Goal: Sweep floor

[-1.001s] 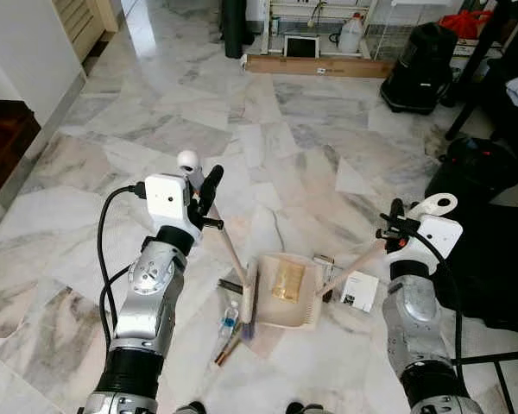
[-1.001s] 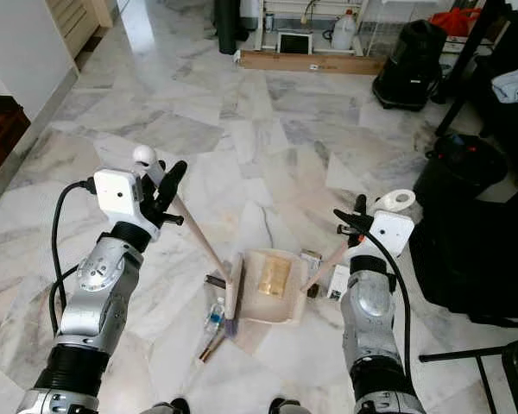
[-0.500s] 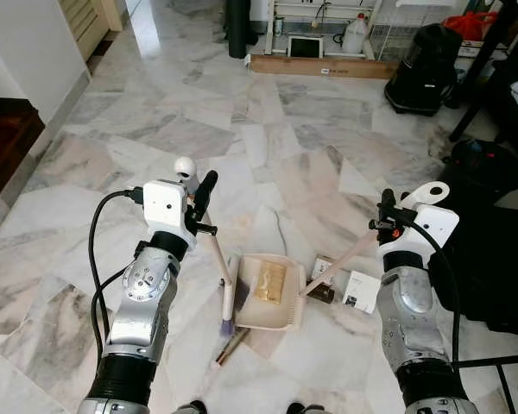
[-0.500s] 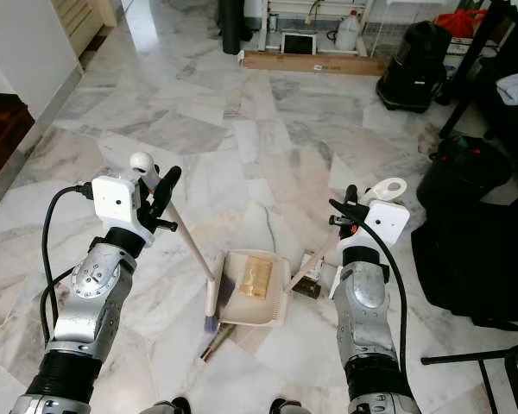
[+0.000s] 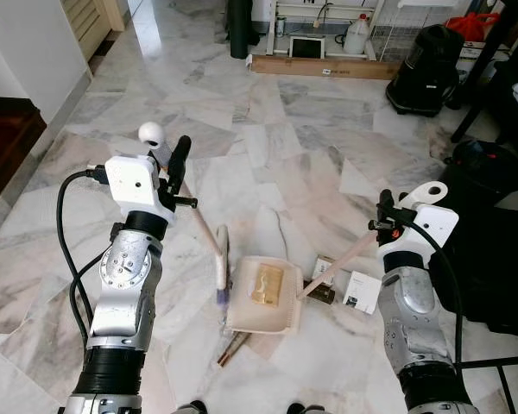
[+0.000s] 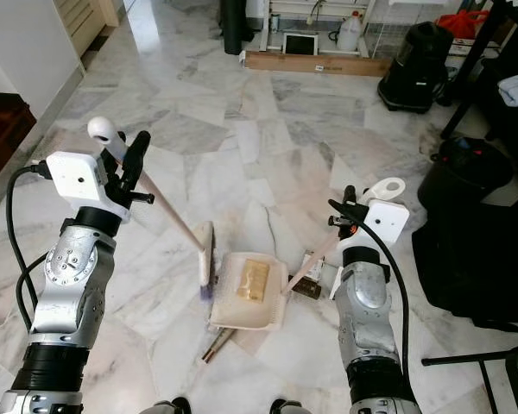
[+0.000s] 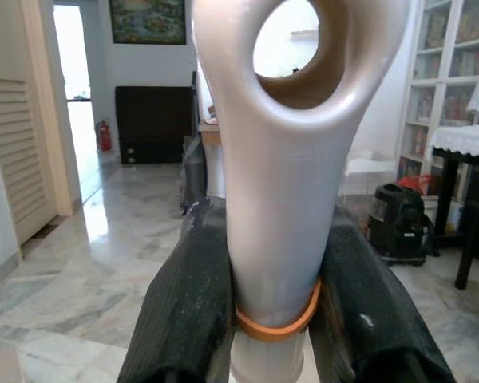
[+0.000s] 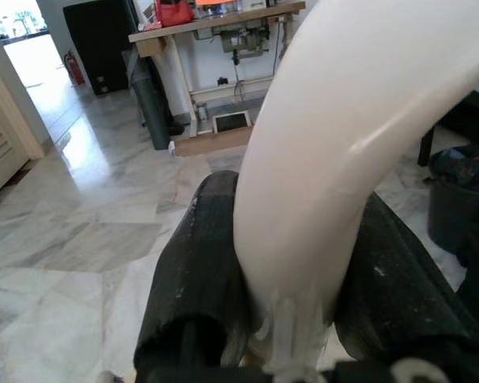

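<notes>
Left arm is bent up at the elbow, forearm rising, and the left gripper [image 5: 178,169] sits high on the left, clenched around the broom handle [image 7: 281,199]. The wrist view shows both black fingers [image 7: 188,311] pressed against the pale handle, an orange band around it between them. From that grip the handle slants down and to the right to the broom head [image 5: 221,268], which is on the marble floor [image 5: 268,129] just beside the left edge of the dustpan [image 5: 263,318].

Right arm stands upright on the right, forearm nearly vertical, with the right gripper [image 5: 385,216] grasping the white dustpan handle [image 8: 335,152]; its fingers [image 8: 193,271] squeeze it from both sides. That handle runs down and left to the beige dustpan, flat on the floor between the two arms. A yellowish flat piece [image 5: 265,283] lies inside the pan.

A white box [image 5: 361,291] and small dark litter [image 5: 321,291] lie to the right of the pan, near the right arm. A thin stick-like bit [image 5: 231,348] lies at the pan's near-left corner.
</notes>
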`<state>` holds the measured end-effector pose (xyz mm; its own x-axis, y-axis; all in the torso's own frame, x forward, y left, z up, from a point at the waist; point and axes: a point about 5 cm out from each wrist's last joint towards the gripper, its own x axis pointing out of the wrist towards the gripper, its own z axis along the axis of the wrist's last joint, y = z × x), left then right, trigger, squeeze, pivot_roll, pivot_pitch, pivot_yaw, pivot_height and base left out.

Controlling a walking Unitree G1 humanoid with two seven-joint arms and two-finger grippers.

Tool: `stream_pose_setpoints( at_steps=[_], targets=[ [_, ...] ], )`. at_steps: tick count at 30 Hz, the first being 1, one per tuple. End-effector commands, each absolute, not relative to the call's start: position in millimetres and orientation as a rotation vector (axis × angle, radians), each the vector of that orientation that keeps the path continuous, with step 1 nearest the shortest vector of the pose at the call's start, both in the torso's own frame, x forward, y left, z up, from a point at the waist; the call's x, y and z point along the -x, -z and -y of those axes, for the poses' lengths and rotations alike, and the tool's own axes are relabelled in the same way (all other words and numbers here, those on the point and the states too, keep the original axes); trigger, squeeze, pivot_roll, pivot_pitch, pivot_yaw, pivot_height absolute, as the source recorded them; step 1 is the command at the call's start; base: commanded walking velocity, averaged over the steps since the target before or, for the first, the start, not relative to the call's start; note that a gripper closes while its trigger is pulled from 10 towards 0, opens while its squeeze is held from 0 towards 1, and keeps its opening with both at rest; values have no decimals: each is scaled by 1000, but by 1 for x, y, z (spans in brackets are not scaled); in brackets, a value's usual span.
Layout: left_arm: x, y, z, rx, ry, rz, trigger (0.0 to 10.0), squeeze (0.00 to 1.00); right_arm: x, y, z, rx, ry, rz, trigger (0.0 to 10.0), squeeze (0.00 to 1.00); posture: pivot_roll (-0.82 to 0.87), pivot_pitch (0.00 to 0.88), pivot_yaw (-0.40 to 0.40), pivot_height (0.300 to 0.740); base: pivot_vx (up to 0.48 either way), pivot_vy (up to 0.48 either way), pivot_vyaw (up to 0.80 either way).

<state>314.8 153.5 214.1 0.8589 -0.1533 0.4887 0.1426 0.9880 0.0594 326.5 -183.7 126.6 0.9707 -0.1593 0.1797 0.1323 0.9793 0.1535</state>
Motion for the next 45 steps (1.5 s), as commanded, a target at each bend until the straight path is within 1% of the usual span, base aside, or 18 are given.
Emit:
stream_pose_setpoints(
  at_steps=[1,3,7,16,19,32,45],
  targets=[
    [-310,-215,-152,-62,169,533,10000,0,-326,-140,183,-148,139,253,10000,0,37,128,-28,740,0,0,0],
    [-308,-204,-148,-99,198,495,10000,0,-325,-142,182,-148,136,257,10000,0,36,124,-27,740,0,0,0],
    [-304,-188,-146,-94,198,448,10000,0,-324,-144,182,-137,133,265,10000,0,33,117,-28,740,0,0,0],
    [-304,-191,-150,-100,173,457,10000,0,-322,-147,180,-131,130,274,10000,0,39,107,-28,740,0,0,0],
    [-304,-188,-147,-100,173,452,10000,0,-323,-148,178,-128,123,277,10000,0,38,108,-28,740,0,0,663],
    [-307,-186,-138,-78,180,437,10000,0,-323,-151,176,-139,126,278,10000,0,38,159,-28,740,0,0,794],
    [-308,-186,-137,-74,181,428,10000,0,-324,-152,175,-148,130,276,10000,0,39,179,-26,740,0,0,794]
  ],
)
